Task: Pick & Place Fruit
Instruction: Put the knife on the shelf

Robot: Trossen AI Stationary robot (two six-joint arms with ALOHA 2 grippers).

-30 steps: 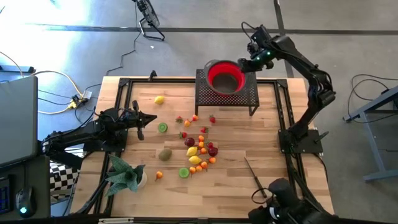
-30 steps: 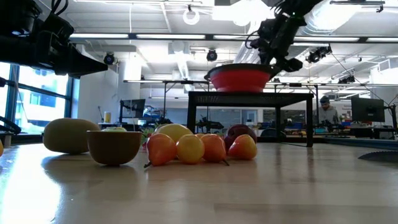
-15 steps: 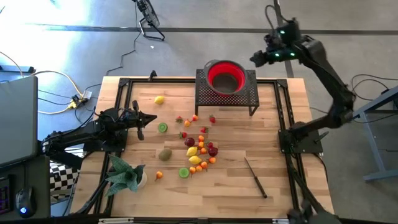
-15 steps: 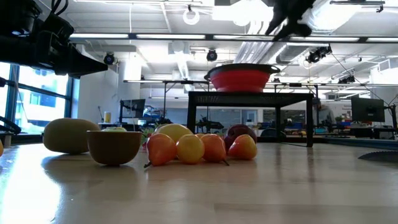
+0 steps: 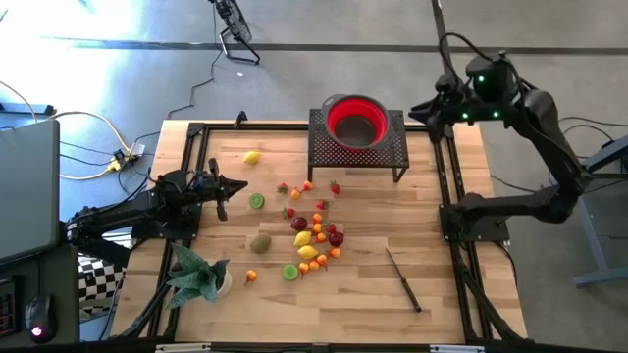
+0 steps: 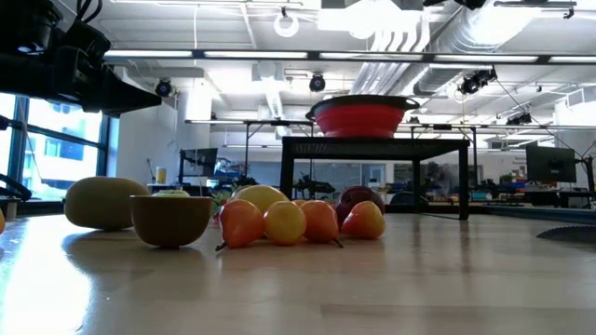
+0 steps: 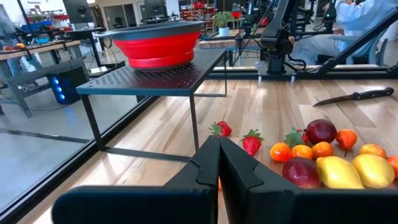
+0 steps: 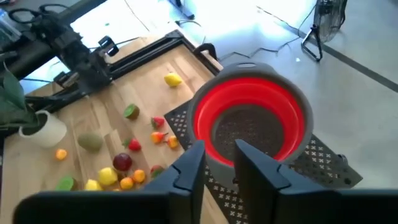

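The red bowl (image 5: 355, 120) looks empty, all fruit (image 5: 312, 235) lies on the counter (image 5: 432, 255); the right end effector (image 8: 219, 163) is slightly parted and grasps nothing, the left end effector (image 7: 219, 163) is clenched.

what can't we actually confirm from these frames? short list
- Right gripper: out of the low view's top edge.
- Fruit cluster: low view, front fruits hide those behind, so no count.
- Small fruits: high view, too small to name each.
- Knife: left wrist view, blade tip too far to make out.
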